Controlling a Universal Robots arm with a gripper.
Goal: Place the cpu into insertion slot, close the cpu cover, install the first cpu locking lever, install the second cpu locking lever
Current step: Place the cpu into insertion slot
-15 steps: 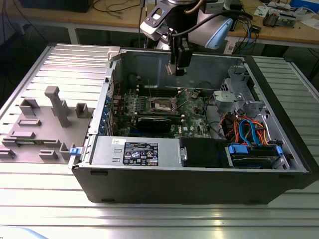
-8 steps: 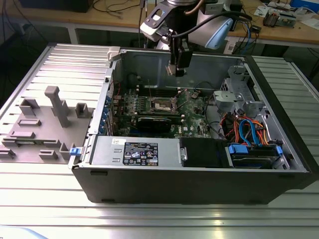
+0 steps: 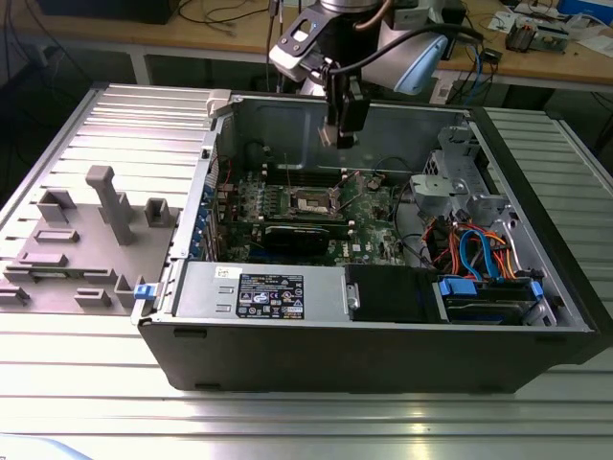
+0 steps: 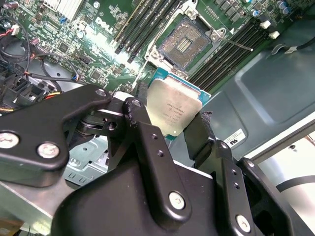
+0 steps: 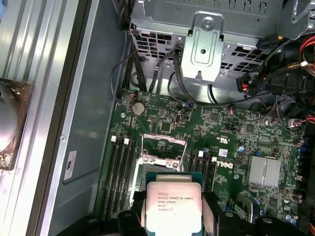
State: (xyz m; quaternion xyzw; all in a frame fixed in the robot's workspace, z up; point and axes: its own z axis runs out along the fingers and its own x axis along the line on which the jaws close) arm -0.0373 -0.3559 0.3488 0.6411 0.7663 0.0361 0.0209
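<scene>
My gripper (image 3: 338, 136) hangs inside the open computer case, above the green motherboard (image 3: 374, 206). It is shut on the cpu (image 4: 173, 112), a flat square chip with a silver-grey top, pinched by two opposite edges between the black fingers (image 4: 140, 123). The first wrist view shows the same chip (image 5: 172, 206) in the gripper (image 5: 172, 219). The insertion slot (image 4: 186, 43), a dark square socket with a silvery rim, lies open below and a little away from the chip; it also appears in the exterior view (image 3: 311, 201). The cpu cover (image 5: 164, 143) looks tipped up at the socket's edge. A thin lever (image 4: 236, 45) juts out beside the socket.
Memory slots (image 4: 147, 24) flank the socket. A long black card (image 3: 305, 235) lies nearer the exterior view's front. A metal drive cage (image 3: 460, 182) and coloured cables (image 3: 471, 251) fill the exterior view's right. Grey fixtures (image 3: 105, 206) stand on the table at the left.
</scene>
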